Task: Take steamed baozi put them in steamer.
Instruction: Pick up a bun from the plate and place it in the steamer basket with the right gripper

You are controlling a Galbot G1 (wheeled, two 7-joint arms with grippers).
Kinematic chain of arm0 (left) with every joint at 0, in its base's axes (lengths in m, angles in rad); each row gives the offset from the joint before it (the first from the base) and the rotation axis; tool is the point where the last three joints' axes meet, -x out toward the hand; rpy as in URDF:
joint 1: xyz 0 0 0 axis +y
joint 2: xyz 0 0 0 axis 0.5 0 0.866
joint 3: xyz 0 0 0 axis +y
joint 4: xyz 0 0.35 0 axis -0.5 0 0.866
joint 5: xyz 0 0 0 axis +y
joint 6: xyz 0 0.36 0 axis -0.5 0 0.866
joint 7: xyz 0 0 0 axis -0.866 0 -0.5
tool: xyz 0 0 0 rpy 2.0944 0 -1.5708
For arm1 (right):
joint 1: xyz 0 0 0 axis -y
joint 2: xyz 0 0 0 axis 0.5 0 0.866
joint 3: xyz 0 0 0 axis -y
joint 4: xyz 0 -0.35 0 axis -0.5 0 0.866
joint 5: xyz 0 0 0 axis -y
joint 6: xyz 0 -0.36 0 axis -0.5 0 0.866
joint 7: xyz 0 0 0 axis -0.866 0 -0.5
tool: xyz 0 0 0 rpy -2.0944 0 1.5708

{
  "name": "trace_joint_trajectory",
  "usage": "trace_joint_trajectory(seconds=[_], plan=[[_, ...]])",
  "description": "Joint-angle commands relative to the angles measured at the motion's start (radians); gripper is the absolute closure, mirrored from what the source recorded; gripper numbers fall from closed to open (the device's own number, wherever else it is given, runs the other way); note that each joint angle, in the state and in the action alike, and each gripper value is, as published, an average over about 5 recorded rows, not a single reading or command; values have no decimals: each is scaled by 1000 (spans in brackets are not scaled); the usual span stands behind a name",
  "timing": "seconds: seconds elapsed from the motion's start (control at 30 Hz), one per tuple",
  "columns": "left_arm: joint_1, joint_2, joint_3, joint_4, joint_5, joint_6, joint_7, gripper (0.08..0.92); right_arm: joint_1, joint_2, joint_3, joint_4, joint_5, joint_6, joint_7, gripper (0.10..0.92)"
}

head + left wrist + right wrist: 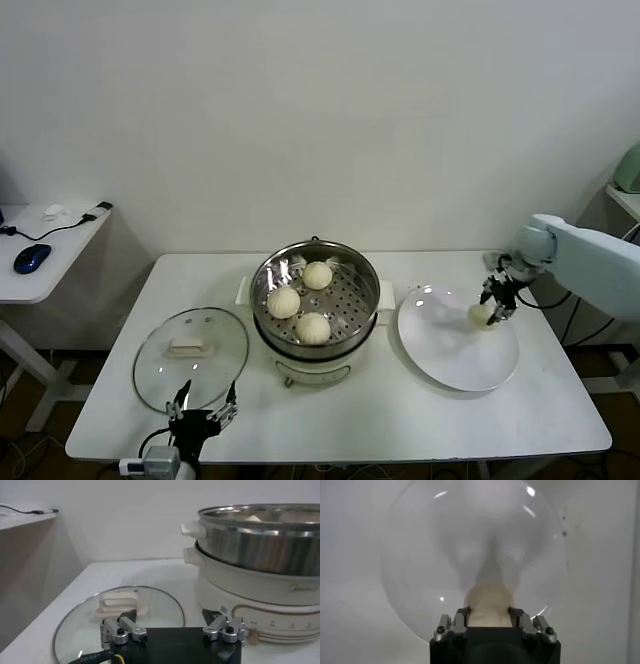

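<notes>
The steamer [368, 268] stands mid-table, a shiny steel pot on a cream base, also filling the left wrist view [260, 555]. Three baozi lie on its perforated tray [318, 275] [284, 302] [313, 327]. A fourth baozi [481, 315] [489, 601] is held over the white plate [450, 360] to the right. My right gripper [494, 309] [489, 614] is shut on this baozi, a finger pressed against each side. My left gripper [203, 411] [172, 625] hangs open at the table's front left, over the near rim of the glass lid, holding nothing.
A round glass lid [190, 358] [119, 617] with a white handle lies flat left of the steamer. A side desk [45, 250] with a blue mouse stands at far left. The table's front edge lies just below the left gripper.
</notes>
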State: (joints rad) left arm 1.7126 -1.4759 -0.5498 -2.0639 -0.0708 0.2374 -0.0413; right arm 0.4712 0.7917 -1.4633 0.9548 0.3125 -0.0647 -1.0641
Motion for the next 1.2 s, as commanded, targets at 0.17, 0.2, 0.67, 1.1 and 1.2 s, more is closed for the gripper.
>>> trace_joint_trajectory(seconds=[0.17,0.2,0.67,1.1,1.2], plan=[[-2,4,2,-15,-3,4,1,177,762,167,-445,331,565,-95,-28,465],[-3,5,3,-18,-3,6,1,177,801,193,-449,360,621,-115,-24,465],[-19,20,3,-39,-13,29,4,177,551,432,-340,562,750,-364,288,465],[-17,26,-9,-37,-18,29,4,177,281,398,-293,399,546,-385,354,465],[-20,23,-5,-32,-17,29,4,177,245,395,-266,378,538,-381,374,465]])
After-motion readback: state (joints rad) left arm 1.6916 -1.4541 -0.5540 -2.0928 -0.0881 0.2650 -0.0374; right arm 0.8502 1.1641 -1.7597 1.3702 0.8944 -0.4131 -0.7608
